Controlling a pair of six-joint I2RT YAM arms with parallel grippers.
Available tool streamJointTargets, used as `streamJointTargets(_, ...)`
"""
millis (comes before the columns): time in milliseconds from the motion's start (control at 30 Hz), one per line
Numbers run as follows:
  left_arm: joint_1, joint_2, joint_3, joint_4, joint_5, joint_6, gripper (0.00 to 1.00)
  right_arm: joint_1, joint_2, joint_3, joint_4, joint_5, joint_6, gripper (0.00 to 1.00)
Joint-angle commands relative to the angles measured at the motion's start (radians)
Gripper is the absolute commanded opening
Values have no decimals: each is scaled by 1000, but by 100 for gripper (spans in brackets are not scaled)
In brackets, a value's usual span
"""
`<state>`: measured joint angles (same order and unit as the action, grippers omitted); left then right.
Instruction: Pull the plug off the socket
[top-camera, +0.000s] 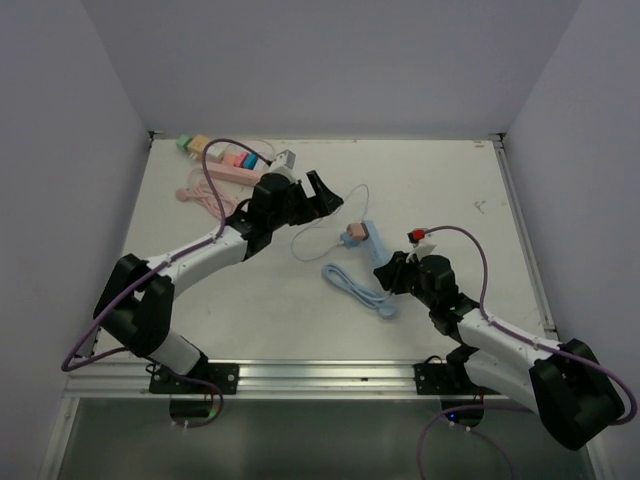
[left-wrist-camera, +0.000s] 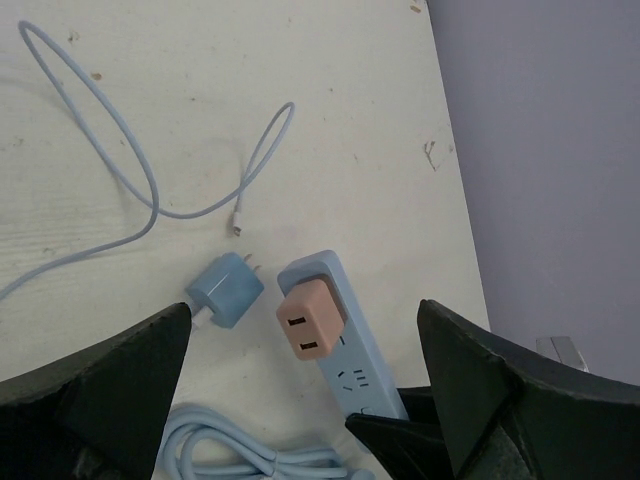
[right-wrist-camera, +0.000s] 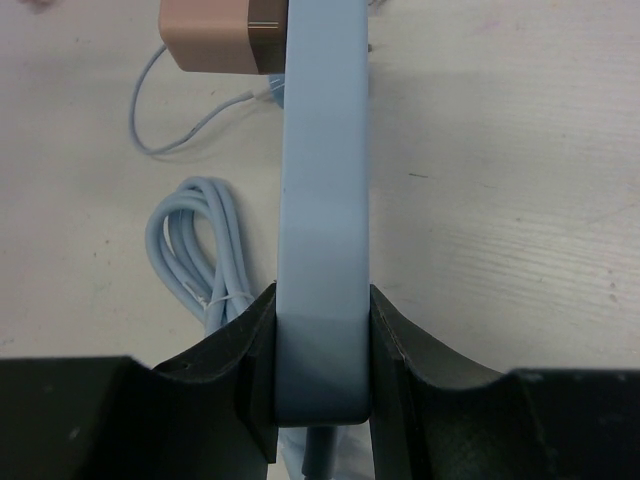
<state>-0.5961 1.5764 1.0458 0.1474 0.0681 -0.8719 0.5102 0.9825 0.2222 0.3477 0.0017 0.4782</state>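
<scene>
Smooth, faintly glossy pale-blue plastic on the socket strip (right-wrist-camera: 322, 200). Matt salmon plastic on the plug (left-wrist-camera: 311, 320) seated in that strip. Just beside the strip, a blue charger (left-wrist-camera: 225, 288) in smooth plastic, prongs possibly metal. Matt, scuffed whitish desk (left-wrist-camera: 350, 120) beneath the strip. Dull black, faintly grainy plastic on the right tool (right-wrist-camera: 322, 345) gripping the strip.

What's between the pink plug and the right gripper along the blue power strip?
One empty outlet on the blue plastic strip, shown in left wrist view.

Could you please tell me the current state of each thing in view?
Pink plug: seated in the power strip.
Power strip: gripped by the right tool.
Left tool: open, holding nothing.
Blue charger: unplugged, on the table.
Blue cable: coiled.
</scene>
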Motion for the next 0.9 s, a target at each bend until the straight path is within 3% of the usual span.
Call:
streamJointTargets(0,-5,-62,-73,-52,-44,50,98,14,34,52,158,-130,-26,0)
streamJointTargets(267,-44,-131,-190,-12,-8,-39,96,50,91,66,226,-227,-44,0)
streamJointTargets(433,-60,-144,-282,73,-56,-200,92,60,97,60,249,-244,-44,0)
streamJointTargets(867,-125,-61,-280,165,-175,-403,78,80,96,62,251,-235,-52,0)
